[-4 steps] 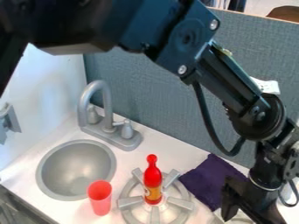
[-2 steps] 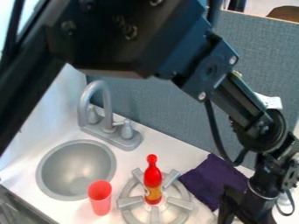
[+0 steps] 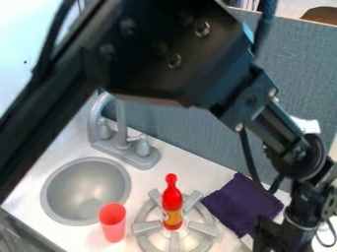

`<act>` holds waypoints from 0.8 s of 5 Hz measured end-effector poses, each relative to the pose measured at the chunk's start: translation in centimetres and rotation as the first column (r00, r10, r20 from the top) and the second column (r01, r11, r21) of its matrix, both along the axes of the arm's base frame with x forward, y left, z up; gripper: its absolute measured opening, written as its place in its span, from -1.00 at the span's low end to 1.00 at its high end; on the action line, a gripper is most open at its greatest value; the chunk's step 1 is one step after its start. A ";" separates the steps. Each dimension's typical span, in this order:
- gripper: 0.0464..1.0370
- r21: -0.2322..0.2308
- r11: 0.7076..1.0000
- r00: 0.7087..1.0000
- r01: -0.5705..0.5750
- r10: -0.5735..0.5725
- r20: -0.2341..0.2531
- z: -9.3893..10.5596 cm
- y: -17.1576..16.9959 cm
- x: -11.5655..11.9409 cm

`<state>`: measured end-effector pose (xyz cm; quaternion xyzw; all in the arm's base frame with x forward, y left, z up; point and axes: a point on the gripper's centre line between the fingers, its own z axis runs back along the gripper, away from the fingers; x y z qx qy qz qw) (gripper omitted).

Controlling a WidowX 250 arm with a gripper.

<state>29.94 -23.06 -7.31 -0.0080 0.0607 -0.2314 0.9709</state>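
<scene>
Probably light and floppy, that cloth (image 3: 238,203) beside the gripper (image 3: 278,239) would pinch best at its nearer edge; gripper open or closed, I can't tell.

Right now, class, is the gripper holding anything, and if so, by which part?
That cannot be told; the gripper is at the lower right, near the purple cloth.

Glossy black robot arm (image 3: 164,54) with a dark blue sheen, broad angular housing dotted with round metallic screws (image 3: 202,28), slimmer black forearm (image 3: 280,123), thick rounded black joint (image 3: 304,156), slack black cable (image 3: 250,157), small white patch (image 3: 307,125), pale ring (image 3: 301,225) around the wrist.
</scene>
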 end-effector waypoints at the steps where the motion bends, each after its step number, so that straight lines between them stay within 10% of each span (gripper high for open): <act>1: 0.93 -0.009 1.000 1.000 -0.012 0.012 -0.018 -0.9 -0.5 0.2; 2: 0.83 -0.004 1.000 0.998 -0.029 0.029 -0.056 -1.8 -0.9 0.2; 4: -0.06 0.007 0.996 0.996 -0.084 0.084 -0.026 -1.4 0.8 -0.4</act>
